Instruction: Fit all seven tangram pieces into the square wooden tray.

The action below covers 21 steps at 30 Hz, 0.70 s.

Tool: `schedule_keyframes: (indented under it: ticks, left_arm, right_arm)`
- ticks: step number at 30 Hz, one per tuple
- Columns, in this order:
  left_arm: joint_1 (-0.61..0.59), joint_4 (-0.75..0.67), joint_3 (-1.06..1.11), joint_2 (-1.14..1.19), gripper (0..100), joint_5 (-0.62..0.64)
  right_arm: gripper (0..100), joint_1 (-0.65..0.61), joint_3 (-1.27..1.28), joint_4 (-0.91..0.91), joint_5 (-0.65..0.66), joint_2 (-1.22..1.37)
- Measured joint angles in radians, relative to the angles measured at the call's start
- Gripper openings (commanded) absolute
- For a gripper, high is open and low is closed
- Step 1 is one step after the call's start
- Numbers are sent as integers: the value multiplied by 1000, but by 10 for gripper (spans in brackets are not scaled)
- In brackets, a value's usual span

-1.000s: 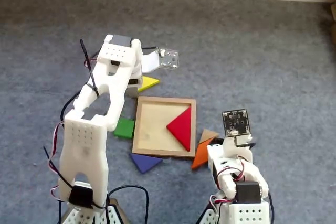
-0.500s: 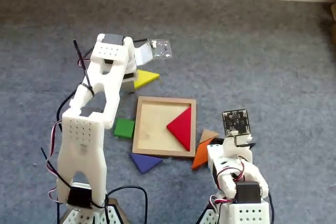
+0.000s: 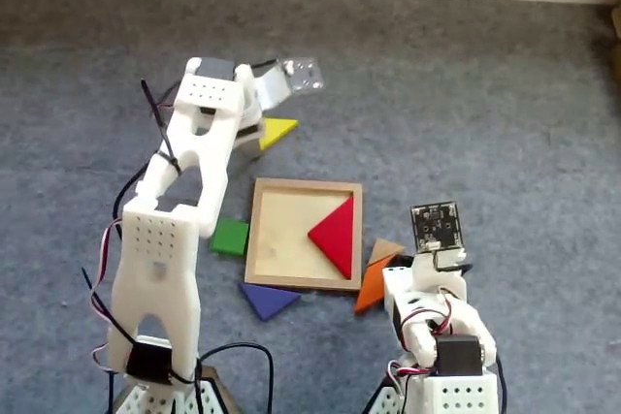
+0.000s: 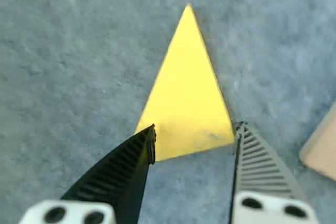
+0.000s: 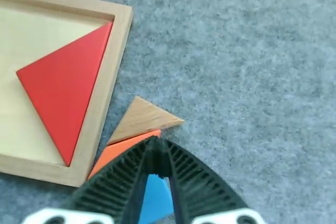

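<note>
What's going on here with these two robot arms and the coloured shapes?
Two robot arms are fitting puzzle pieces into a square wooden tray, which holds just a red triangle. The left gripper is open, its fingers straddling the base of a yellow triangle on the grey carpet beyond the tray. The right gripper sits shut beside the tray, by an orange piece and a tan triangle.
</note>
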Motion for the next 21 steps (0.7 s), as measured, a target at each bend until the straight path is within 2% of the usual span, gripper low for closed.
schedule_keyframes:
  ticks: [11,21]
  left_arm:
    - [25,-31,-41,0,250,232]
    - [35,-133,-60,83,285,279]
  right_arm:
    - [21,0,0,0,0,0]
    - [21,0,0,0,0,0]
